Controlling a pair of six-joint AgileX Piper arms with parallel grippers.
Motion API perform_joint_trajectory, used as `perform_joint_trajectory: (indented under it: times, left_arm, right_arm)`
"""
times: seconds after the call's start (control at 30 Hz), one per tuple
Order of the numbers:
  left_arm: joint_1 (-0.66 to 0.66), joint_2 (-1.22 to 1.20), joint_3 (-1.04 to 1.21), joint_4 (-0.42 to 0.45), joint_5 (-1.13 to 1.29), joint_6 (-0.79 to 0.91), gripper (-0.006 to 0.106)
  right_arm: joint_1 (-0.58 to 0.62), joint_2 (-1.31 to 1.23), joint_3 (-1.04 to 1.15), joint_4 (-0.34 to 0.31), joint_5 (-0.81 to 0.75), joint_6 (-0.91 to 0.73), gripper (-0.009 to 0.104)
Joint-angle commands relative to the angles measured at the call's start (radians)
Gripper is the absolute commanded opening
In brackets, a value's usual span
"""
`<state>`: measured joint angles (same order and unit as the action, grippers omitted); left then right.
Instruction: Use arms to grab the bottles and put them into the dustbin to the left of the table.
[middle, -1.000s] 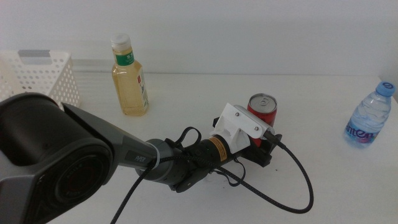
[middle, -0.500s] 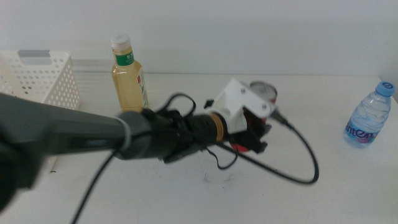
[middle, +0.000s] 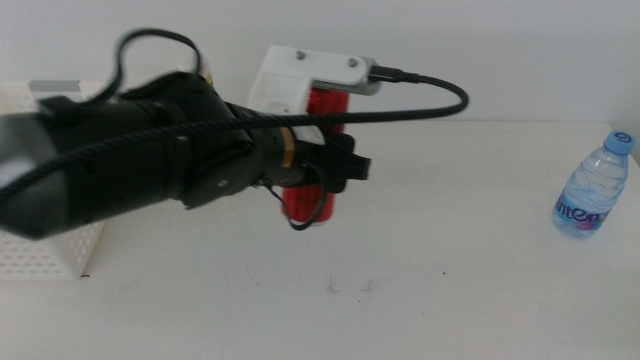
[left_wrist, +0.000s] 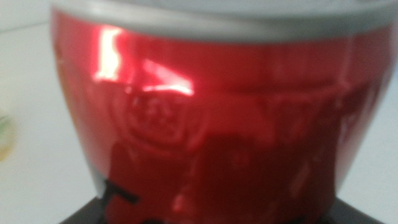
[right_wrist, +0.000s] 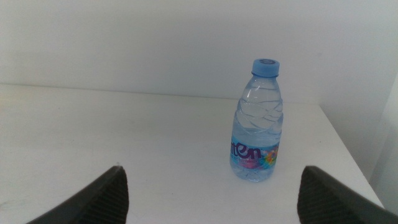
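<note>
Plain white wall (middle: 500, 50) behind (blank, evenly lit), faint grey scuff marks (middle: 350, 287) mid-surface

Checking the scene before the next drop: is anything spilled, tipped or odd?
Nothing stands out. The slim red can is upright in the left end effector above the white table; the small clear blue-capped water bottle stands upright, unspilled.

Your left gripper (middle: 318, 168) is raised off the table (middle: 450, 280), jaws clamped on the red can (middle: 312, 155). Right gripper (right_wrist: 211, 193) waits with jaws spread, facing the water bottle (right_wrist: 255, 124).
</note>
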<state>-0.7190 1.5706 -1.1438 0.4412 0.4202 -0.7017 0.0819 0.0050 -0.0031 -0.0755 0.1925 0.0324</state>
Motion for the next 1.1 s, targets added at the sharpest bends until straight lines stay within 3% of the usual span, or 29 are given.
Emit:
perform_joint_trajectory:
  times: [0.0,0.2,0.27,0.37,0.4,0.57,0.73,0.83,1.07]
  left_arm:
    - [0.01,-0.05,-0.007,-0.009,0.029,0.035,-0.001]
    - [0.074,-0.083,-0.071,-0.03,0.162,0.078,-0.001]
    - [0.166,-0.083,-0.135,-0.196,0.256,0.259,-0.001]
    - [0.36,-0.073,-0.228,-0.519,0.38,0.642,-0.001]
    - [0.42,-0.07,-0.251,-0.569,0.41,0.71,-0.001]
    - [0.725,-0.051,-0.356,-0.562,0.547,0.8,-0.001]
    - [0.908,0.016,-0.429,-0.658,0.567,0.965,-0.001]
    - [0.965,0.075,-0.448,-0.719,0.567,1.023,-0.001]
    - [0.99,0.255,-0.45,-0.659,0.492,1.017,-0.001]
  right_arm:
    - [-0.003,-0.005,0.003,-0.007,-0.012,-0.004,0.09]
    - [-0.003,-0.005,0.003,-0.007,-0.012,-0.004,0.09]
    - [-0.003,-0.005,0.003,-0.007,-0.012,-0.004,0.09]
    - [-0.003,-0.005,0.003,-0.007,-0.012,-0.004,0.09]
    - [-0.003,-0.005,0.003,-0.007,-0.012,-0.004,0.09]
    - [-0.003,-0.005,0.003,-0.007,-0.012,-0.004,0.09]
    - [-0.003,-0.005,0.003,-0.007,-0.012,-0.004,0.09]
    - [-0.003,-0.005,0.003,-0.007,-0.012,-0.004,0.09]
    - [-0.003,-0.005,0.003,-0.007,-0.012,-0.004,0.09]
